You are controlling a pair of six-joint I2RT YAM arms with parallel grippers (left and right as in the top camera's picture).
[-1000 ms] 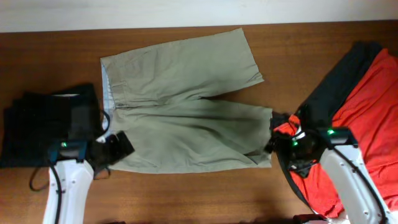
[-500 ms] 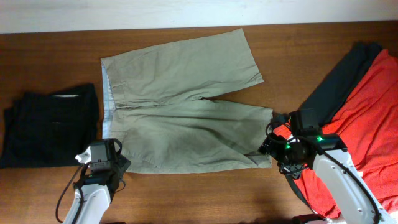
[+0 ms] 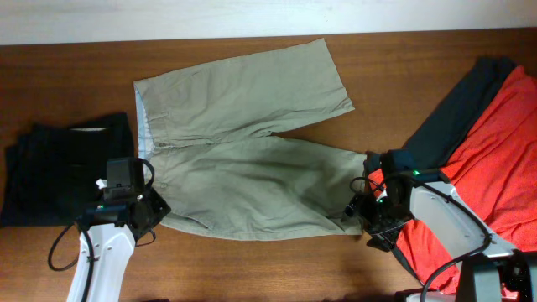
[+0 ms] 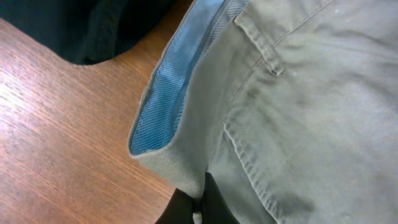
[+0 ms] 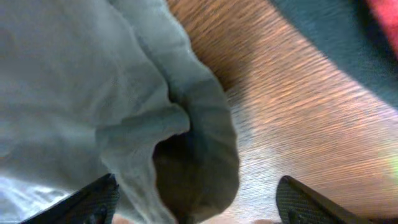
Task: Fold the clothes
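At the middle of the table [image 3: 252,268] the trousers [image 3: 243,138] lie spread flat, with the waistband [image 3: 144,126] to the left and the two legs going to the right, the far leg angled away from the near one. The left gripper [image 3: 153,210] is at the near left corner of the waistband. In the left wrist view its jaws are together, pinching that corner, and the blue lining [image 4: 168,93] shows. The right gripper [image 3: 362,210] is at the hem [image 5: 193,155] of the near leg, its jaws apart with the folded hem between them.

The table is brown wood with visible grain. A black garment [image 3: 67,172] lies folded at the left, just beside the waistband. A red cloth [image 3: 495,168] and a dark cloth [image 3: 453,113] lie at the right. A pale strip [image 3: 252,17] runs along the far edge.
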